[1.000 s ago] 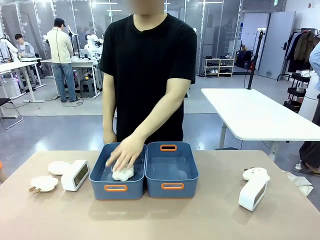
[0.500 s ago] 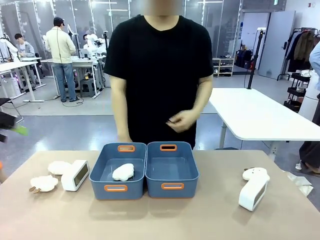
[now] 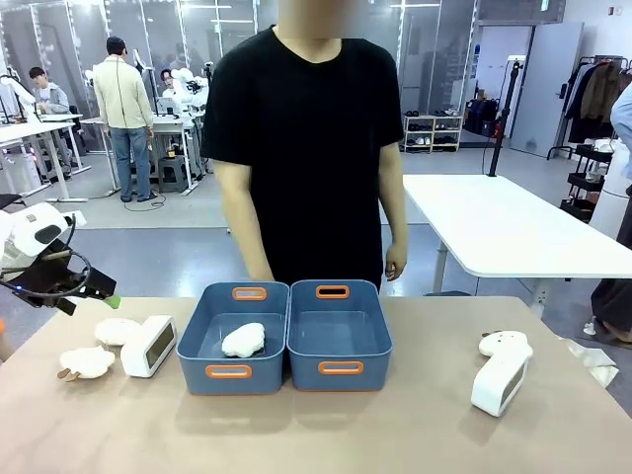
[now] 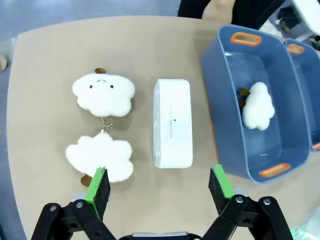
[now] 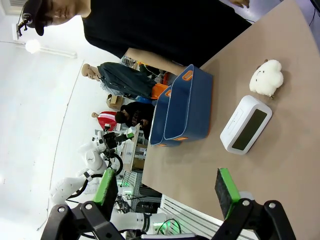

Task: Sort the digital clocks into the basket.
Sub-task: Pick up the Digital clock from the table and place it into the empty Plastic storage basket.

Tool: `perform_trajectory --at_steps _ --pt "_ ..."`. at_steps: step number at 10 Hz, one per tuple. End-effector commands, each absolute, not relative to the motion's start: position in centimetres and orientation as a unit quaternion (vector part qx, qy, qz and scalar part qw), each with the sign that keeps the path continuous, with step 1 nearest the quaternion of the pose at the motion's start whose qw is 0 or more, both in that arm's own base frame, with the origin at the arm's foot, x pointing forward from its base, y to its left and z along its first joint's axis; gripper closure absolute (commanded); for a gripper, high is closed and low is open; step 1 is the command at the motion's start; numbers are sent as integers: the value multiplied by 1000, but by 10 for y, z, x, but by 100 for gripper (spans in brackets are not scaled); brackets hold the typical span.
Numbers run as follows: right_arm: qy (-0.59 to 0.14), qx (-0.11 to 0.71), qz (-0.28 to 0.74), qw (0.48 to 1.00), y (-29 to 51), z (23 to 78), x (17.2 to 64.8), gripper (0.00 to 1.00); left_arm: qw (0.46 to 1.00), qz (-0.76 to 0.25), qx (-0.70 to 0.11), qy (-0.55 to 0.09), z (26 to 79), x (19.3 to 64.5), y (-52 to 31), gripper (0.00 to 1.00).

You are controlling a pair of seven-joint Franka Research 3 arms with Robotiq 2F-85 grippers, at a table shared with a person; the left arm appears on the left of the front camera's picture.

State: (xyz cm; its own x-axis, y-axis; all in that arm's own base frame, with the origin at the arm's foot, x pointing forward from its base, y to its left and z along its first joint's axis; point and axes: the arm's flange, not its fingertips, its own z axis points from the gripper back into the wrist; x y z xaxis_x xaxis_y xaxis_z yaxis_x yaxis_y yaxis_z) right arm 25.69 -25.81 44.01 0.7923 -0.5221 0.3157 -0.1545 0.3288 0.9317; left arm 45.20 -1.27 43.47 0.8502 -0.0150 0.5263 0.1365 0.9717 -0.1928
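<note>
- I'm going for the left digital clock (image 3: 148, 346) first. It sits on the bench (image 3: 395, 434) just left of the left-hand basket (image 3: 229, 372), with the far cloud toy (image 4: 103, 93) and the near cloud toy (image 4: 100, 155) on its other side.
- My left tool (image 4: 159, 182) hangs above the bench's left end, fingers spread wide and holding nothing. In the front view it is up and to the left of that clock, clearly apart from it.
- In the left wrist view the clock lies straight ahead, centred in the gap between the fingers. Its long axis runs near to far, square to the line the fingers close along. I judge that a plain descent, nudged a little toward the far side, would put the pads on its two long sides with no wrist roll.
- The near cloud toy lies right under one finger's line, so that pad could snag it on the way down.
- The left-hand basket holds a third cloud toy (image 3: 243, 340). The right-hand basket (image 3: 341, 367) has a bare floor, so I take it as the clocks' destination.
- The right digital clock (image 3: 499, 380) stands near the bench's right end, touching or just beside a fourth cloud toy (image 3: 505, 344) and well apart from both baskets. The right tool (image 5: 166, 185), also wide open and empty, is the nearer one for it.
- The person's hand (image 3: 395, 269) hangs at the far side, off the bench.
</note>
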Motion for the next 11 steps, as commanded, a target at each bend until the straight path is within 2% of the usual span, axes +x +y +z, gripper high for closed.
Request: perform_trajectory --at_steps 1,5,6,7,11 --pt "-305 570 -118 754 -258 442 257 0 953 -40 -111 -279 434 462 -22 0" --pt "-305 570 -118 754 -258 442 257 0 955 -42 -116 -270 433 456 -15 0" --pt "-305 570 -118 754 -258 442 257 0 963 -81 -74 -245 421 459 -36 0" --pt "-305 570 -118 754 -258 442 257 0 966 -80 -47 -241 403 472 -57 0" --pt "-305 570 -118 754 -258 442 257 0 978 -61 -21 -197 347 517 -95 0"
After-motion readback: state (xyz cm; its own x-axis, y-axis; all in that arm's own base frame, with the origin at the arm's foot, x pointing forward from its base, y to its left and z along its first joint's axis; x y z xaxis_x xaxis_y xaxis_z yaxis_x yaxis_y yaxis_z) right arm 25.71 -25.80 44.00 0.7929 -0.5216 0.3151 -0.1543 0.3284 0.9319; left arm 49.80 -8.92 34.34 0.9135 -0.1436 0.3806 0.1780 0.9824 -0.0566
